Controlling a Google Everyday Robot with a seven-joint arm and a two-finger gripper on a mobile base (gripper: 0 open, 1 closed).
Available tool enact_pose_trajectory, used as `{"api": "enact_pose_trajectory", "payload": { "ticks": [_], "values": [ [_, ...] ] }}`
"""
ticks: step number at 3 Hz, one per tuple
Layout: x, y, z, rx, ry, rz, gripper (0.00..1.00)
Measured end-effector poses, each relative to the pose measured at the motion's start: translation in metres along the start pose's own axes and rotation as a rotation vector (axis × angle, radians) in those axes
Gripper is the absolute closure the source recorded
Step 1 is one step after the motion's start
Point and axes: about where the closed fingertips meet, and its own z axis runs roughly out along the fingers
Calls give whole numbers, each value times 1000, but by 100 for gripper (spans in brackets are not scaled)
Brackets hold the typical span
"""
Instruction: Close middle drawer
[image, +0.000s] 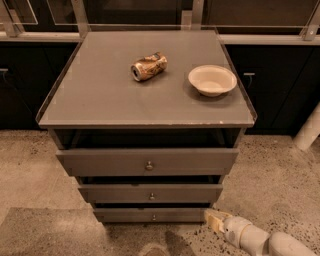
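The grey cabinet has three drawers, all pulled out by different amounts. The middle drawer has a flat grey front and a small round knob. It stands partly open, with a dark gap above it. The top drawer sticks out furthest and the bottom drawer least. My gripper comes in from the bottom right on a white arm. It sits low, just right of the bottom drawer's corner, below and to the right of the middle drawer.
A crushed can and a white bowl lie on the cabinet top. Dark cabinets line the back wall. A white post stands at the right. The floor is speckled concrete.
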Motion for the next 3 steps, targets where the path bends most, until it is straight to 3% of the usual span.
{"api": "enact_pose_trajectory", "payload": {
  "ticks": [1,2,3],
  "values": [
    [0,0,0,0,0,0,10],
    [0,0,0,0,0,0,0],
    [0,0,0,0,0,0,0]
  ]
}}
